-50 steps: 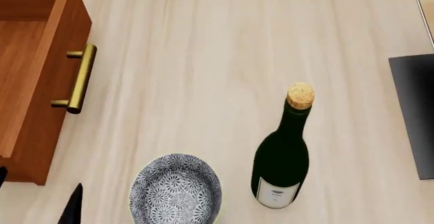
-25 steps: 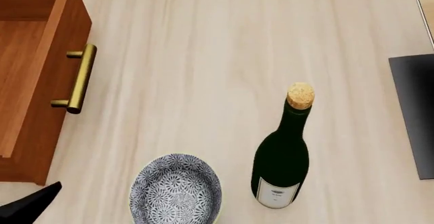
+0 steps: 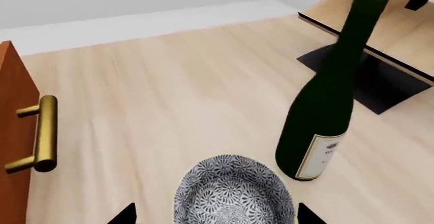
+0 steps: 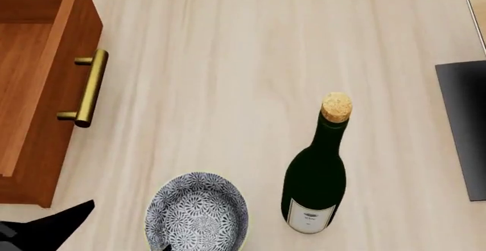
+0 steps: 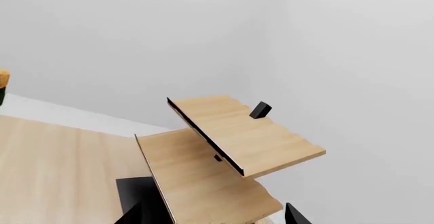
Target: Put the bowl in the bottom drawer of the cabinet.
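the bowl [image 4: 197, 213] is seen on the surface [image 4: 227, 63] beside the wine bottle [image 4: 315, 174], flanked by the released left tool [image 3: 215, 216]; the right tool's [image 5: 213, 214] state cannot be told.

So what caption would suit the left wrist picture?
Open left pincer straddling the bowl, wine bottle beside it, drawer handle opposite.

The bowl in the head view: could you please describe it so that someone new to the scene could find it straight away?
Start from the reddish-brown cabinet with the brass bar handle at the left of the pale wooden floor. Nearer the robot than that handle stands a dark green wine bottle, and the bowl sits just left of it. It is low, round and covered in a blue-grey floral pattern, unlike the tall bottle.
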{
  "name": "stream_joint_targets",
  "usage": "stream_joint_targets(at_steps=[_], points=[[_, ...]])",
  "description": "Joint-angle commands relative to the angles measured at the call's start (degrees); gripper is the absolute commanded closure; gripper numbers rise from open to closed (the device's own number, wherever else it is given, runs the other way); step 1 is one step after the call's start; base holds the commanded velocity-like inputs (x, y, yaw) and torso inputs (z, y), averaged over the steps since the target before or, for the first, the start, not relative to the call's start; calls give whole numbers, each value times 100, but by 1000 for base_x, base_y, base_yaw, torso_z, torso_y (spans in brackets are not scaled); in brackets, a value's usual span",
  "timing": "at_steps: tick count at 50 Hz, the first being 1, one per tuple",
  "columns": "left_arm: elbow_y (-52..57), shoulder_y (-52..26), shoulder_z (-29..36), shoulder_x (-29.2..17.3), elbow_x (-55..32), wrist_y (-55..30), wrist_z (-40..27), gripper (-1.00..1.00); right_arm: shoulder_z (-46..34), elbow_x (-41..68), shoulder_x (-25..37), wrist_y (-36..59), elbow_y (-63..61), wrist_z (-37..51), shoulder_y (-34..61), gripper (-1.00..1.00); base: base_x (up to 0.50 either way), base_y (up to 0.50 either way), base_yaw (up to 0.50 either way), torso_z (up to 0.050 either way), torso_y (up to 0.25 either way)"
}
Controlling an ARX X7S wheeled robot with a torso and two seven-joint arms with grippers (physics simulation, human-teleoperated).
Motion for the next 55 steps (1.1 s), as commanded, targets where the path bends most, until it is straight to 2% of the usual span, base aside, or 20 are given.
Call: stream_joint_targets(at_steps=[1, 11, 21, 32, 44, 55], points=[[-219, -119, 27, 348, -609, 187, -12, -100, -32, 31, 59, -35, 105, 62, 32, -100, 0, 0, 0, 0, 0], [-393, -74, -65, 522, -677, 424, 46, -100, -68, 29, 77, -112, 163, 143, -14, -100, 0, 0, 0, 0, 0], [-1239, 108, -614, 661, -1065, 1273, 352, -100, -170, -44, 93, -92, 167, 167, -11, -100, 0, 0, 0, 0, 0], [-1885, 69, -560, 976, -1029, 1314, 554, -100, -187, -4, 157, -76, 227, 193, 41, -100, 0, 0, 0, 0, 0], [-2026, 127, -329, 1275, -897, 1248, 658, -100, -175, 40, 216, -167, 269, 254, -29, -100, 0, 0, 0, 0, 0], [-2961, 190, -370, 1569, -878, 1462, 1048, -100, -162, 37, 232, -216, 240, 306, -126, -100, 0, 0, 0, 0, 0]])
